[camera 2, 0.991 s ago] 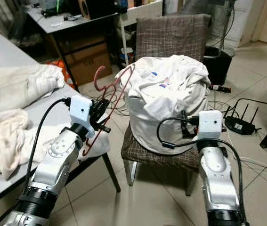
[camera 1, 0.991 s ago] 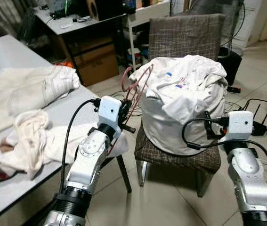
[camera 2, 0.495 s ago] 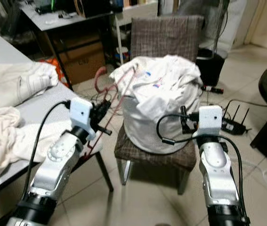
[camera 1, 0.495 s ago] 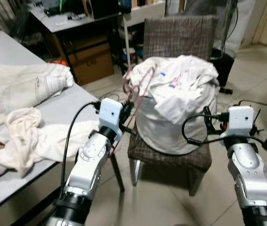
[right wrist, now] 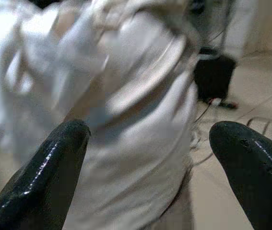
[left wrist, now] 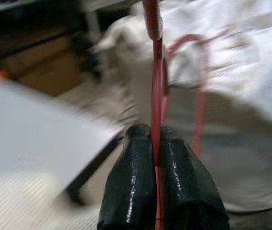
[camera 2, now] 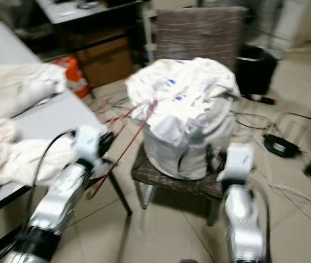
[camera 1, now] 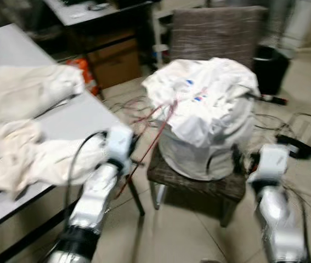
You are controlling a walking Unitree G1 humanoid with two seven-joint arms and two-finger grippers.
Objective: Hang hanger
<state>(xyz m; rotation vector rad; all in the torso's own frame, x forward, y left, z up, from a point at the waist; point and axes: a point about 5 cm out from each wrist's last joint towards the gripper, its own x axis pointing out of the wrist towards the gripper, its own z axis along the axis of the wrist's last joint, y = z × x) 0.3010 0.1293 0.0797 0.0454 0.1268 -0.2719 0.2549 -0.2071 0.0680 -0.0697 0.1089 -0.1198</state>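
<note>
One tiled floor (camera 1: 177, 235) carries a chair (camera 1: 215, 38) beside a grey table (camera 1: 73, 118)

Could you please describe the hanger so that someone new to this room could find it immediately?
Find the checked chair bearing a white laundry bag. Just left of it, the left tool pinches a thin red wire hanger leaning towards the bag. It is the one red wire shape among white cloth.

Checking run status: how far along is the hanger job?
Done: the left gripper is shut on the red hanger. In hand: it holds the hanger beside the white bag on the chair; right gripper open, empty. Left: the hanging itself; no rail in view.
</note>
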